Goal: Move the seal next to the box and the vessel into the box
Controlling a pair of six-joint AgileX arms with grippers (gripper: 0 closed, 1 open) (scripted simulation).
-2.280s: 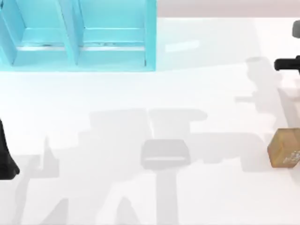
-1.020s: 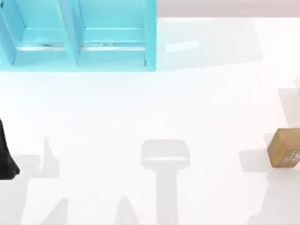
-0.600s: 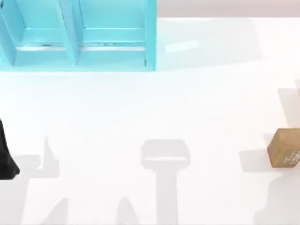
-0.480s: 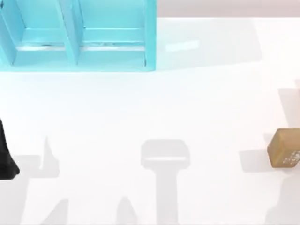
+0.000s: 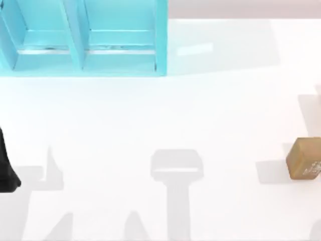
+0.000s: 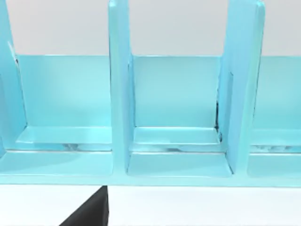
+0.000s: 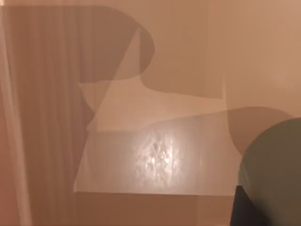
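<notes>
Box (image 5: 83, 37) at the counter's (image 5: 200, 110) far left; seal (image 5: 304, 158) at the right edge, well apart; left arm (image 5: 6, 165) at the left edge.

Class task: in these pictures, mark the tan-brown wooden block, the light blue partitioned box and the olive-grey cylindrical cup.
Tan-brown wooden block (image 5: 304, 158): top view, on its upper face.
Light blue partitioned box (image 5: 161, 37): top view, on its right-hand wall.
Olive-grey cylindrical cup (image 7: 275, 165): right wrist view, on its curved side.

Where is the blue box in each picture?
Top view: box at the upper left, on the white table.
Left wrist view: box close up, standing on the table.
Right wrist view: a tan surface and a cup instead.
Shared landmark: the table along the box's front edge.
</notes>
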